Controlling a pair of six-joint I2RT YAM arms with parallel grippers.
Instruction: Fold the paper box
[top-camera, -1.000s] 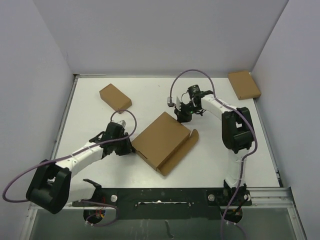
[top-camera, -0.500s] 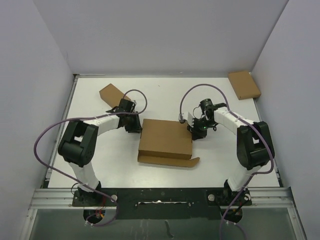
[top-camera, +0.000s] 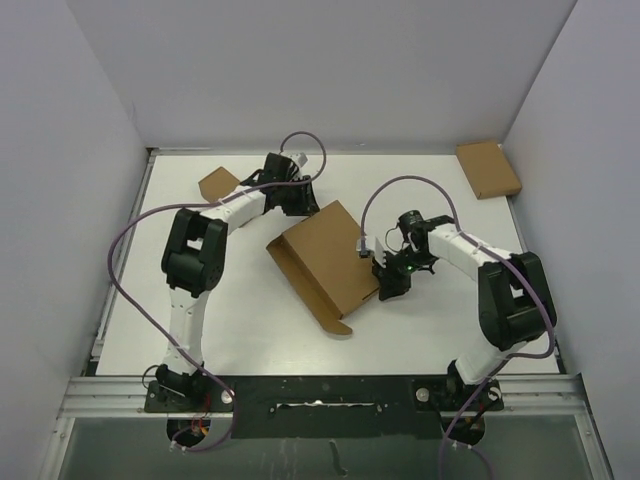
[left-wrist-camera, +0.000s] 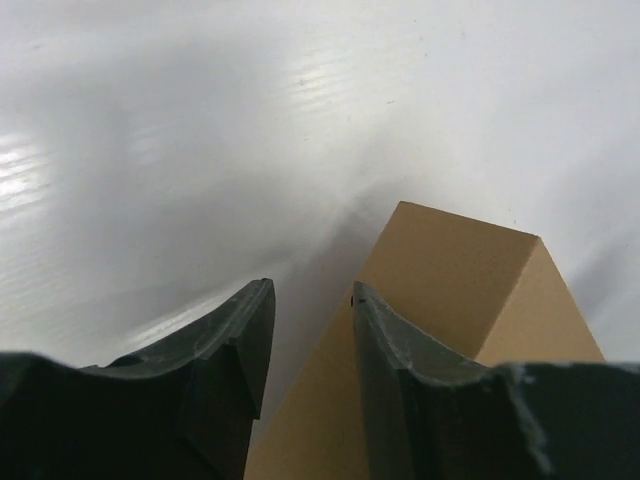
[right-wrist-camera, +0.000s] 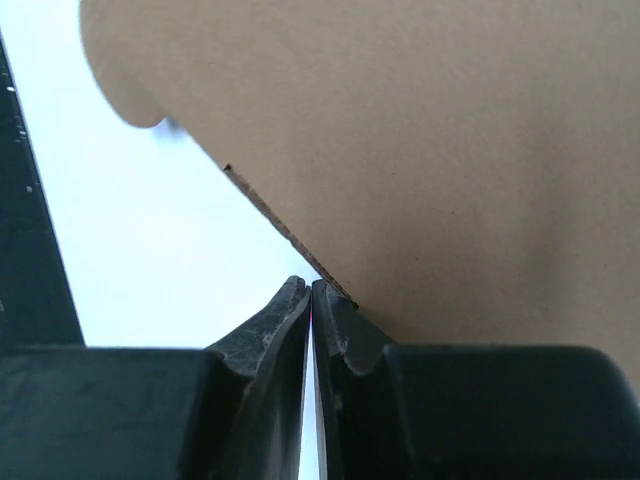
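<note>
The paper box is a brown cardboard mailer lying flat mid-table, turned at an angle, with a narrow flap open along its near-left side. My left gripper is open at the box's far corner. In the left wrist view the gripper has its fingers apart, and the box corner lies just ahead of and under the right finger. My right gripper is at the box's near-right edge. In the right wrist view the gripper is shut and empty, with the box edge just above its tips.
A small ready-made cardboard box lies at the back left, close behind my left arm. Another flat one lies at the back right corner. White walls close in the table on three sides.
The paper box has turned from square to angled. My left gripper has moved from its left side up to its far corner. My right gripper has moved nearer, down along the right edge.
</note>
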